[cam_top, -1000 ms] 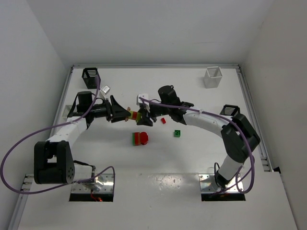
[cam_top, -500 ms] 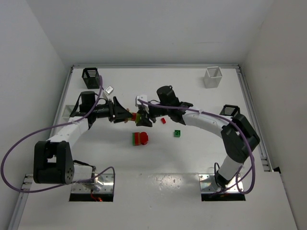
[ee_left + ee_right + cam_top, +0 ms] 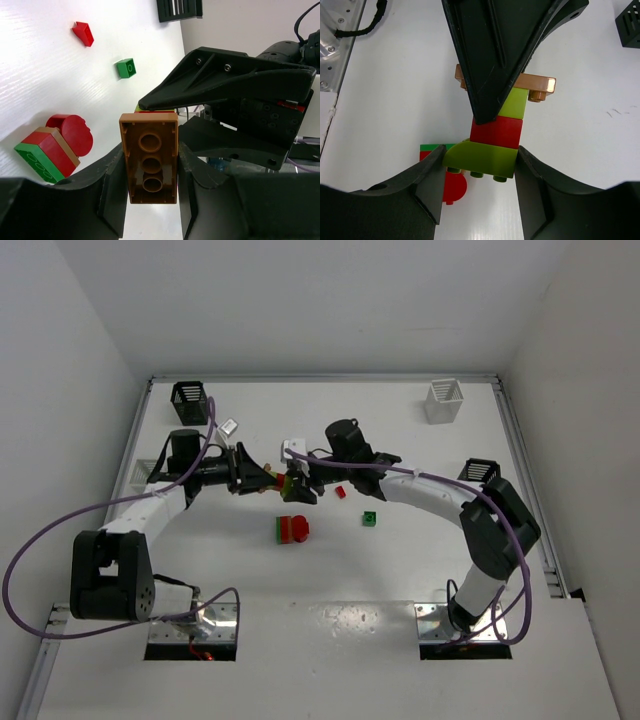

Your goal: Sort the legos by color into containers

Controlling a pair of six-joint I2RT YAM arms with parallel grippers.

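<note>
Left gripper [image 3: 149, 161] and right gripper [image 3: 480, 161] clamp opposite ends of one stack [image 3: 496, 131]; red-green bricks [image 3: 292, 530] lie near.

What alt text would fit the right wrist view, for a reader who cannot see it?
The right gripper clamps in its jaws the yellow-green base of a lego stack: red, yellow-green, then a brown plate that the left gripper pinches from the far side. Behind lie the white table, a red-and-green stack and a black basket corner.
</note>
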